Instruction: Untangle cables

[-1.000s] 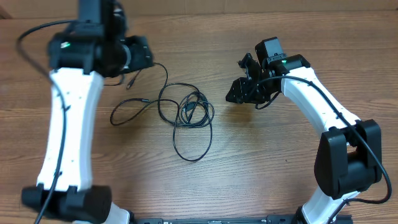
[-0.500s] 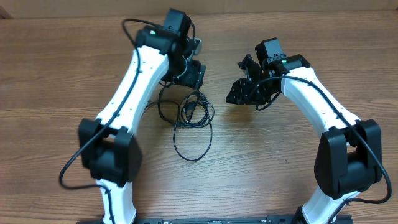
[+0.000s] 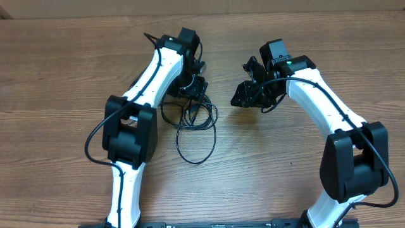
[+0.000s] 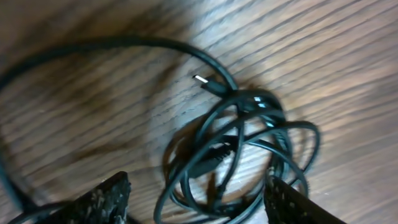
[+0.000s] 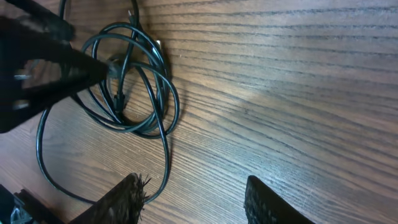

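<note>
The cables [image 3: 197, 120] lie as a knot of thin black loops on the wooden table, with one long loop [image 3: 196, 149] trailing toward the front. My left gripper [image 3: 193, 90] hangs right over the knot's far end. In the left wrist view it [image 4: 196, 205] is open, its fingers [image 4: 99, 202] standing on either side of the coiled cables [image 4: 239, 146], and a small plug [image 4: 208, 84] points away. My right gripper [image 3: 240, 96] hovers to the right of the knot, open [image 5: 198, 202], with only bare wood between its fingers and one cable strand [image 5: 166, 143] beside the left finger.
The left arm [image 3: 149, 76] lies across the table's left half and covers the cable's left part. The right arm [image 3: 323, 95] curves along the right side. In the right wrist view the left gripper [image 5: 37, 62] shows blurred over the cables [image 5: 134, 87].
The left arm has swung in from the far left and come down over the knot of cables, covering the strands on the left. The right arm has not moved.
</note>
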Available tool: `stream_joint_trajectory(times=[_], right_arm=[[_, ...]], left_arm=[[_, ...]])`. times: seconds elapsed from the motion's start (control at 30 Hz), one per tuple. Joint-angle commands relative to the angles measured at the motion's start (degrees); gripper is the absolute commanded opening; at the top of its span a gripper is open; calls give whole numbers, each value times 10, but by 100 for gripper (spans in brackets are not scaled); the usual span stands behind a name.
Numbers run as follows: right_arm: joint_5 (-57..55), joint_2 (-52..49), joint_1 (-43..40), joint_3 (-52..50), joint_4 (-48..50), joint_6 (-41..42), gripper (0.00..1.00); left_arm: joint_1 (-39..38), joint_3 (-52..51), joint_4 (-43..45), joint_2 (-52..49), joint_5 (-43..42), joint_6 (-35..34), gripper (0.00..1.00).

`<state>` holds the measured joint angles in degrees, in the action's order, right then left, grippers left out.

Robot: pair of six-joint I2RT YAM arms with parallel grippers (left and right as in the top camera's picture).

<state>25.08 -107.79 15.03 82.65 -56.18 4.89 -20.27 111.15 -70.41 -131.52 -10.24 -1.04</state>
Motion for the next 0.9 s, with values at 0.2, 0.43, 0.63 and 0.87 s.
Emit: stream_joint_trajectory(times=[0.2, 0.43, 0.63, 0.87], right_arm=[[-2, 1, -1, -1, 1, -4, 50], [-2, 1, -1, -1, 1, -4, 50], [-2, 1, 1, -1, 2, -5, 56], [0, 1, 30, -1, 10, -7, 58]], left_arm=[[-4, 7, 3, -22, 6, 13, 38], [-4, 19, -23, -18, 5, 13, 4], [-4, 110, -77, 3, -45, 14, 4], [-4, 232, -108, 45, -181, 17, 4]])
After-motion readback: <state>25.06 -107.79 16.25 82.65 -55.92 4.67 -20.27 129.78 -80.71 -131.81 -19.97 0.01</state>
